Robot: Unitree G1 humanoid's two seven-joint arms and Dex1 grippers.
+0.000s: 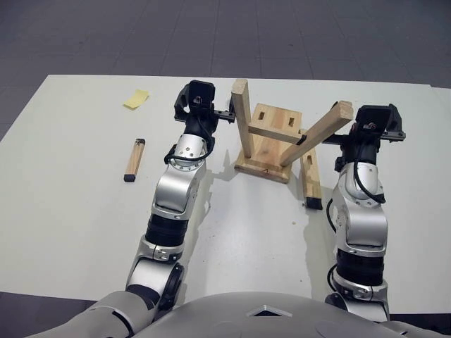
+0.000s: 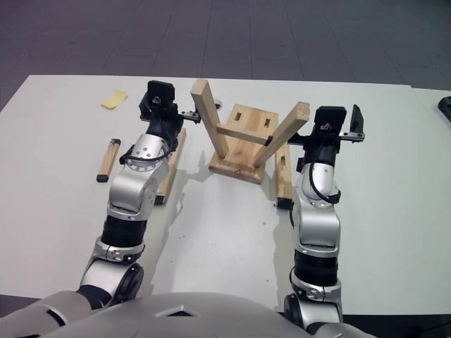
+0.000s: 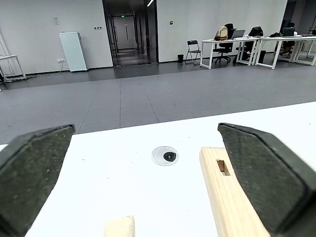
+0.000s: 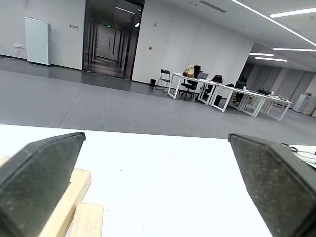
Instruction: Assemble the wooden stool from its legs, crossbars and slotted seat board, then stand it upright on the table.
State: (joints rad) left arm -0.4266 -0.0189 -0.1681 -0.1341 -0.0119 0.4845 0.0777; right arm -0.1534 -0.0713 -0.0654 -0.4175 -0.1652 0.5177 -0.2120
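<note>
The slotted seat board (image 1: 271,149) lies flat on the white table (image 1: 77,211), underside up. Two legs rise from it, an upright one (image 1: 243,116) and a tilted one (image 1: 323,129), joined by a crossbar (image 1: 273,134). A third leg (image 1: 311,180) lies on the table beside the board. A fourth (image 2: 170,169) lies under my left arm. A short crossbar (image 1: 133,160) rests far left. My left gripper (image 1: 204,111) is open just left of the upright leg (image 3: 232,197). Open too, my right gripper (image 1: 371,134) hovers right of the tilted leg (image 4: 69,195).
A yellow note (image 1: 137,98) lies at the table's back left. A round cable grommet (image 3: 165,155) is set in the tabletop beyond the stool parts. The table's near half and right side are bare.
</note>
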